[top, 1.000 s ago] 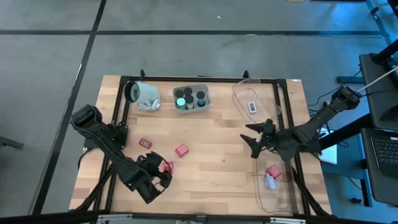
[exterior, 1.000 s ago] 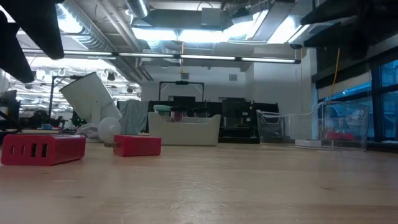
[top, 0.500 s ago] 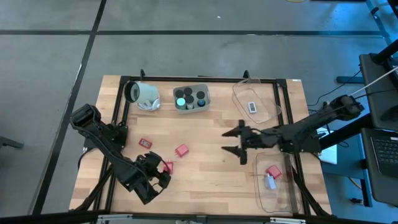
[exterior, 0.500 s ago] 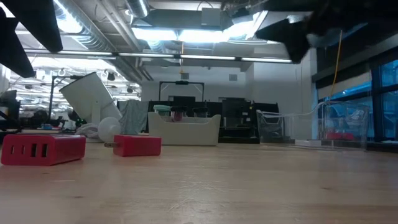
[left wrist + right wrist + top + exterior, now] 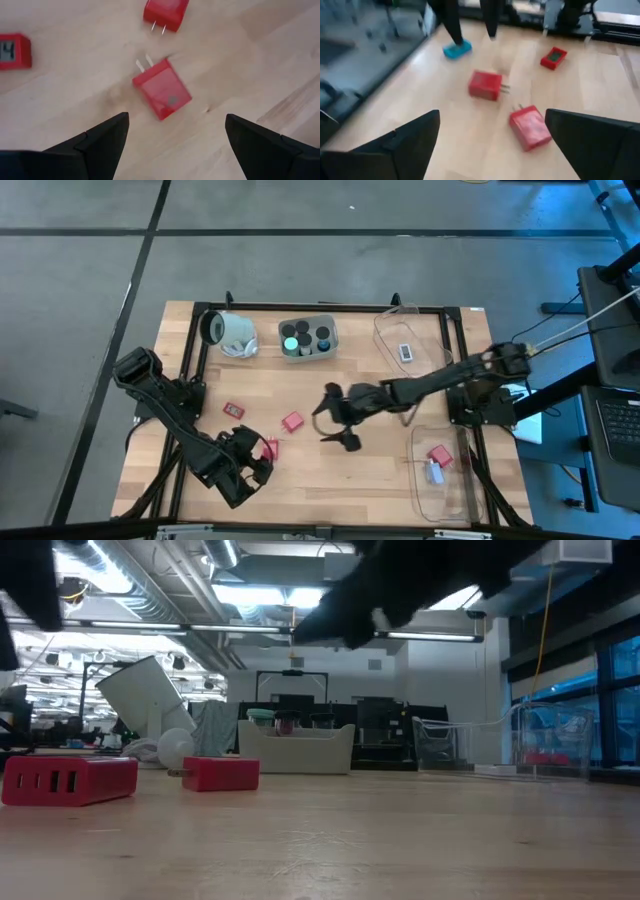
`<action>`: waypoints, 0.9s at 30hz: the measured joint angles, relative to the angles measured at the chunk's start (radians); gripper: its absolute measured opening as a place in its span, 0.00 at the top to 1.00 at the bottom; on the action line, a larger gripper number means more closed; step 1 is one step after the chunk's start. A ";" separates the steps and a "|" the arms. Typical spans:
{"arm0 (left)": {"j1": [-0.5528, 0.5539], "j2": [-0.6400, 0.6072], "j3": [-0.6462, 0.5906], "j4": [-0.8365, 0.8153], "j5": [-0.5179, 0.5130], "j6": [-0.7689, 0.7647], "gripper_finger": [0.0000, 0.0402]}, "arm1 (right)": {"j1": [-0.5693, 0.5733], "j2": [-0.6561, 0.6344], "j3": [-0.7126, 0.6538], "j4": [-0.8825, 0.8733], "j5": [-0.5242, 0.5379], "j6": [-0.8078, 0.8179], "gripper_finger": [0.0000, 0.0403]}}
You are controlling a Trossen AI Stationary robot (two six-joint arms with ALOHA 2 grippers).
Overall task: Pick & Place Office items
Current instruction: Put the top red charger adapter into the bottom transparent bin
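Observation:
Three red things lie flat on the table: a plug block just ahead of my open left gripper (image 5: 260, 464) (image 5: 175, 145), another in the middle (image 5: 291, 421) (image 5: 530, 127), and a flatter device with a screen. My open right gripper (image 5: 328, 418) (image 5: 492, 145) hovers above the table, right of the middle block. The grey tray (image 5: 322, 320) holds black caps and a green-glowing one (image 5: 291, 343). A pale rectangle (image 5: 405, 352) lies in the far clear tray. A red block (image 5: 438, 455) and a pale item (image 5: 434, 472) lie in the near clear tray.
A large white cup (image 5: 230, 332) lies on its side at the far left. The far clear tray (image 5: 385, 330) and the near clear tray (image 5: 420, 490) sit along the right side. Black frame rails (image 5: 190, 380) run along the table's edges. Bare wood lies at the table's near middle.
My right arm has reached out from the table's right edge toward the left, carrying its open gripper over the table's middle to just right of the middle red block. The left arm and all the items have stayed put.

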 joint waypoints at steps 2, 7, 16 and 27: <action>-0.004 -0.002 0.000 -0.014 0.033 -0.004 0.18 | -0.016 0.065 0.060 -0.059 -0.006 -0.083 0.09; -0.020 -0.002 0.000 -0.059 0.074 -0.056 0.18 | -0.064 0.211 0.187 -0.094 -0.063 -0.186 0.12; -0.043 -0.003 0.000 -0.103 0.070 -0.111 0.18 | -0.133 0.425 0.383 -0.096 -0.227 -0.185 0.14; -0.043 -0.003 0.000 -0.109 0.069 -0.112 0.18 | -0.168 0.534 0.424 -0.104 -0.227 -0.232 0.10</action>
